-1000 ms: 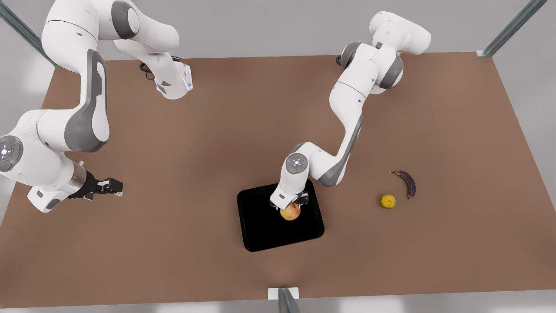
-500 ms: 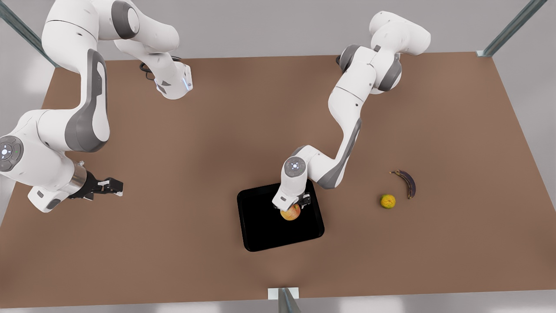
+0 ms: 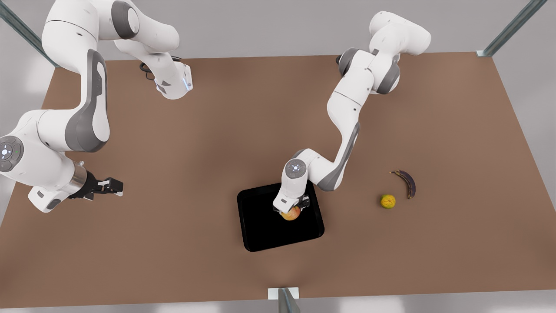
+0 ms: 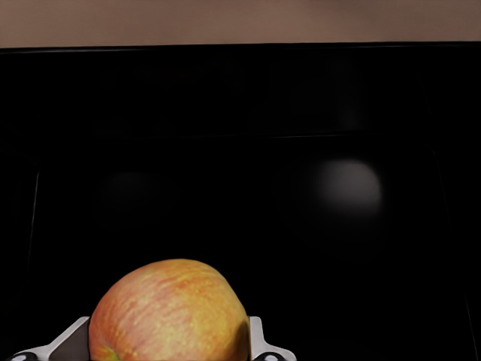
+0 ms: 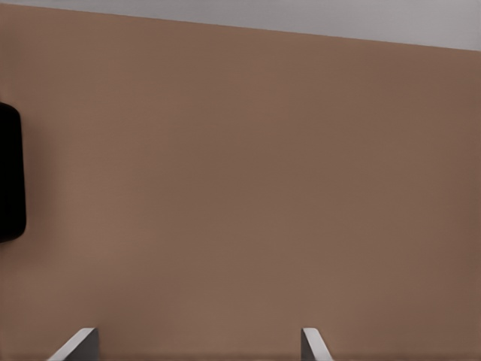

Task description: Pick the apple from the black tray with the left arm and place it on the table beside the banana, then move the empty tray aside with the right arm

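The apple [image 3: 292,214], yellow with an orange-red blush, rests on the black tray [image 3: 265,234] near its far right part. My left gripper [image 3: 292,208] comes down on it from above. In the left wrist view its fingers [image 4: 259,338] press both sides of the apple [image 4: 169,312], so it is shut on the fruit. The dark banana [image 3: 408,183] lies on the brown table [image 3: 195,143] at the front view's right. My right gripper [image 3: 116,187] waits open above the table at the front view's left, with nothing between its fingertips [image 5: 84,342].
A small bumpy yellow-green citrus fruit [image 3: 388,201] lies just left of the banana. Metal frame posts [image 3: 284,300] stand at the near edge and the far corners. An edge of the tray [image 5: 9,173] shows in the right wrist view.
The left gripper has lowered onto the apple and now covers more of it. The apple, the tray and the right arm have stayed still.
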Available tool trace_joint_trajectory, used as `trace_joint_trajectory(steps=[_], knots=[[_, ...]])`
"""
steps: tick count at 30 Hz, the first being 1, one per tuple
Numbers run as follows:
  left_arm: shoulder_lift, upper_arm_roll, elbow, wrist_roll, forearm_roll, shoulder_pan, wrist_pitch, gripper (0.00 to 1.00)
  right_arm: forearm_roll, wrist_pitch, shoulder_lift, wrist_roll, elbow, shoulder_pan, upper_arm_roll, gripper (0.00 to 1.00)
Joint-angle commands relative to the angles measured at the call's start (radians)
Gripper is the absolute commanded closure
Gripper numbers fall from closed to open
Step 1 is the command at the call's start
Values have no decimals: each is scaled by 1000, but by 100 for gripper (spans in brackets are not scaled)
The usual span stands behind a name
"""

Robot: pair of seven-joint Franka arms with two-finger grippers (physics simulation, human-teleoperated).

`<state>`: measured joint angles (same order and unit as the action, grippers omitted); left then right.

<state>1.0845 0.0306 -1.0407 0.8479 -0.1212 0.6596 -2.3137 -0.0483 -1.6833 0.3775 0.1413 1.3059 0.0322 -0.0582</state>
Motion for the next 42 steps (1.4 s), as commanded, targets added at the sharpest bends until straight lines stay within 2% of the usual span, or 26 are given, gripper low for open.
trace_joint_trajectory(steps=[1,10,11,12,18,20,22,24,25,27,28,30,31,32,34,35,36,37,42], knots=[[3,0,1,40,-2,0,-27,0,-1,0,0,3,-1,0,0,0],[29,8,-2,40,-2,0,-41,0,-1,0,-2,3,-1,0,-2,0],[26,8,-2,48,0,0,-39,19,-1,0,0,3,-1,-2,-2,0],[25,8,-2,50,2,0,-38,25,-1,0,-2,1,-1,-1,-2,0],[-29,3,-2,34,9,-3,57,24,-1,0,-2,1,-1,0,0,0],[-106,2,-10,-9,11,-5,204,23,-1,0,-2,1,-1,0,0,0],[-227,2,-165,-61,11,-18,212,23,-2,60,-2,-9,-5,44,-2,0],[-362,2,-292,-183,64,-81,223,23,1,180,-2,-231,-120,169,6,0],[-399,3,-300,-234,64,-121,275,23,-1,181,-2,-348,-123,250,-2,0],[-434,5,-323,-400,66,-227,335,23,-2,163,47,-462,-175,311,57,0],[-471,5,-367,-513,66,-291,333,23,-2,139,90,-485,-203,310,115,0],[-494,5,-386,-753,67,-442,332,21,-1,109,124,-583,-203,325,164,0],[-477,5,-384,-790,66,-477,312,20,-2,34,144,-658,-198,359,169,0],[-450,5,-381,-800,66,-491,290,20,-5,4,159,-678,-191,361,169,0],[-399,5,-377,-799,63,-511,258,18,-10,-183,143,-729,-34,354,167,0],[-387,6,-377,-797,60,-511,260,12,-7,-272,155,-798,-34,360,169,0],[-374,6,-377,-797,61,-512,255,11,-2,-348,178,-807,-34,356,169,0],[-359,6,-377,-797,61,-522,251,0,-1,-357,215,-816,-39,356,169,0],[-345,6,-375,-790,63,-543,255,0,8,-512,305,-812,-73,356,166,0]])
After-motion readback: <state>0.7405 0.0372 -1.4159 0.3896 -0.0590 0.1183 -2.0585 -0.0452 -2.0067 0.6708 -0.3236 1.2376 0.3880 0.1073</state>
